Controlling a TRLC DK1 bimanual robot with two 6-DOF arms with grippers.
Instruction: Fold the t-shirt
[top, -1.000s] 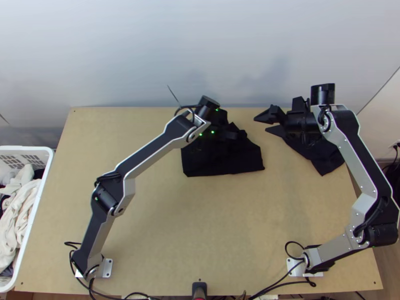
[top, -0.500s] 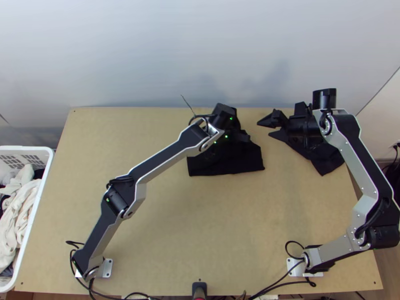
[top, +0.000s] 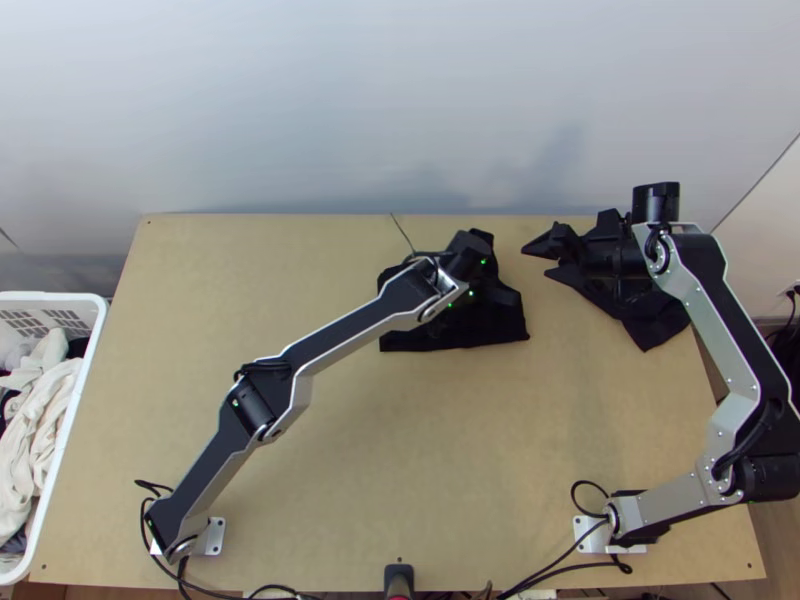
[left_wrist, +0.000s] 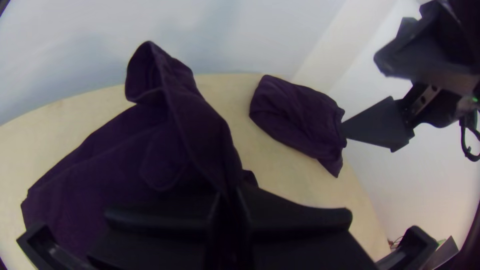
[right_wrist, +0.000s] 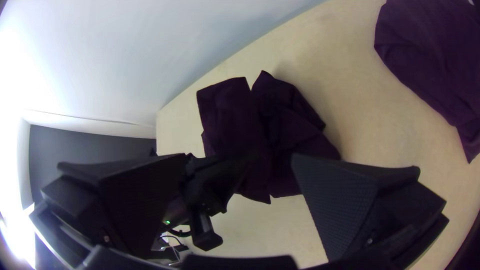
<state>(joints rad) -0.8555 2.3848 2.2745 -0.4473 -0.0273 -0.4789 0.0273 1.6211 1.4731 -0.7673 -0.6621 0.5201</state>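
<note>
In the top view my left gripper (top: 505, 296) is over the black t-shirt (top: 410, 338), bunched at the table's far middle. The left wrist view shows my left gripper (left_wrist: 229, 200) shut on a raised fold of the t-shirt (left_wrist: 135, 145), the rest spreading beneath it. My right gripper (top: 544, 257) hangs open, right of the shirt and beside a second dark cloth (top: 648, 328). Seen from its own wrist, my right gripper (right_wrist: 241, 162) has widely parted fingers, with dark cloth (right_wrist: 277, 120) lying beyond them.
A white basket (top: 92, 345) of clothes stands beyond the table's left edge. Bare wood (top: 420, 450) stretches between the t-shirt and the near edge. A pale wall (top: 300, 110) rises behind the far edge.
My left gripper has moved right and toward the near edge; the shirt's raised part and left edge have shifted right with it. My right gripper has drifted slightly right and nearer.
</note>
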